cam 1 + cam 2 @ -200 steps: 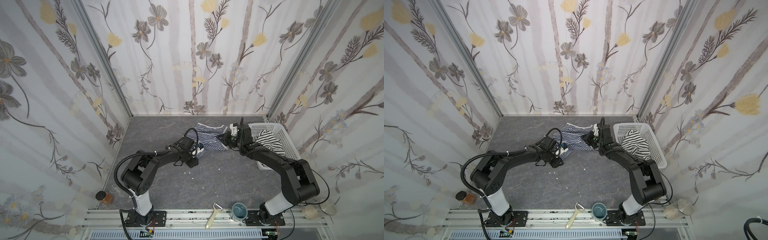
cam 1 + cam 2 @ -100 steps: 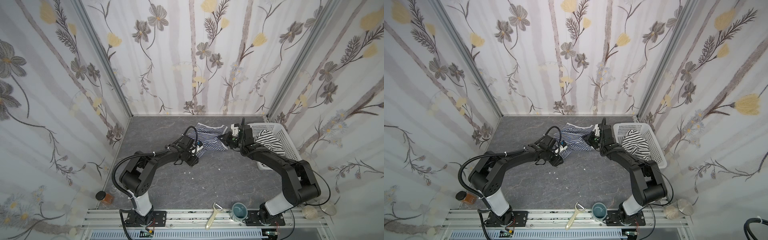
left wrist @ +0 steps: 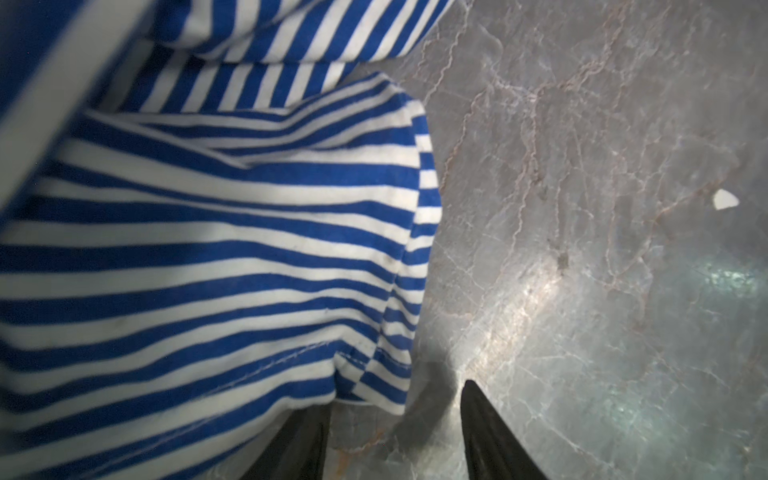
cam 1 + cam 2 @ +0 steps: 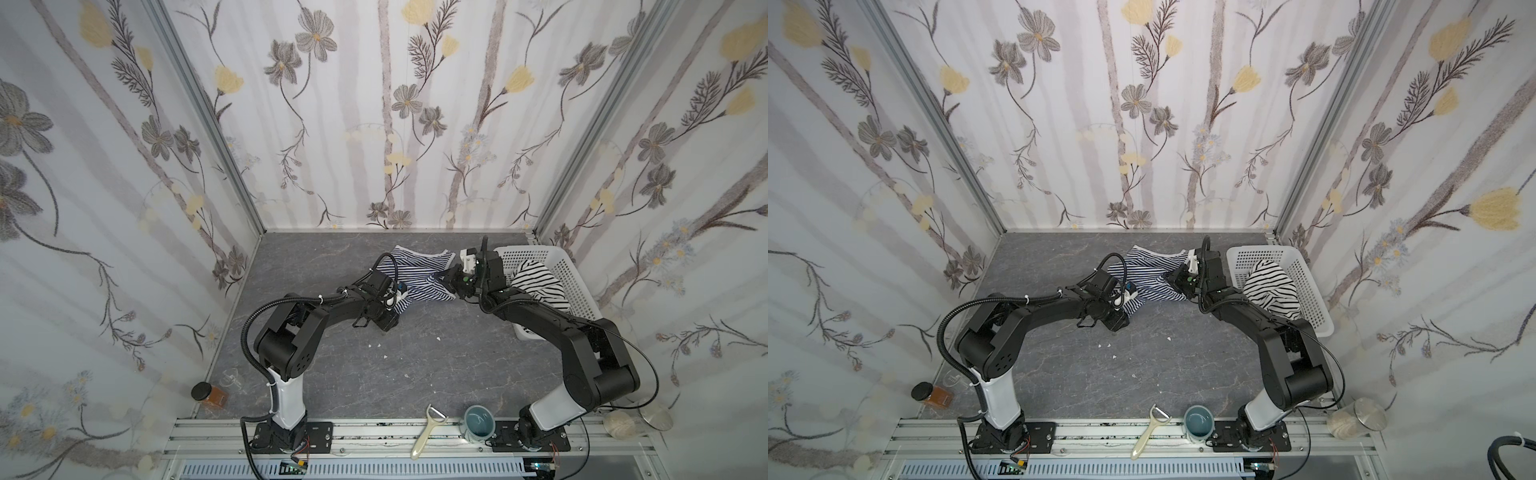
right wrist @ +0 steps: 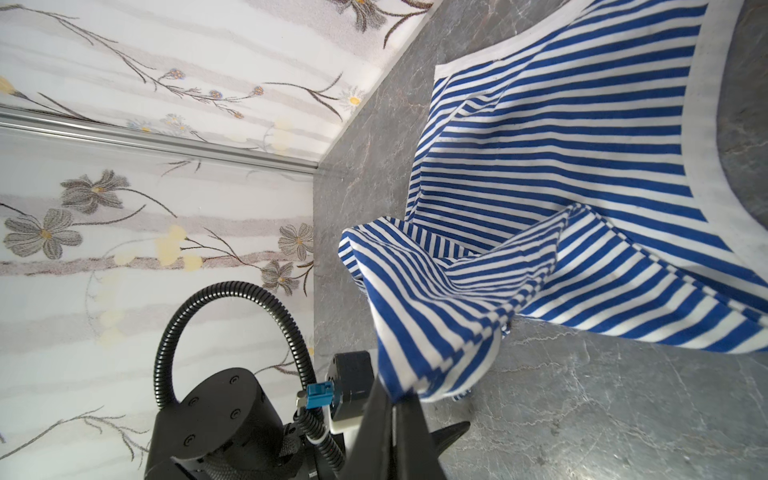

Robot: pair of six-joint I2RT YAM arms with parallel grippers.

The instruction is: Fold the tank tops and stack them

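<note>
The left arm (image 4: 328,305) and right arm (image 4: 540,318) stretch forward, wrists turned inward. The left gripper (image 3: 395,399) stands parted; the right gripper (image 5: 395,399) has its 2 fingers pressed together.

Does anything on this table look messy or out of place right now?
Small white scraps litter the grey table; a stray peeler and teal mug sit on the front rail. The navy-striped tank top is bunched.
</note>
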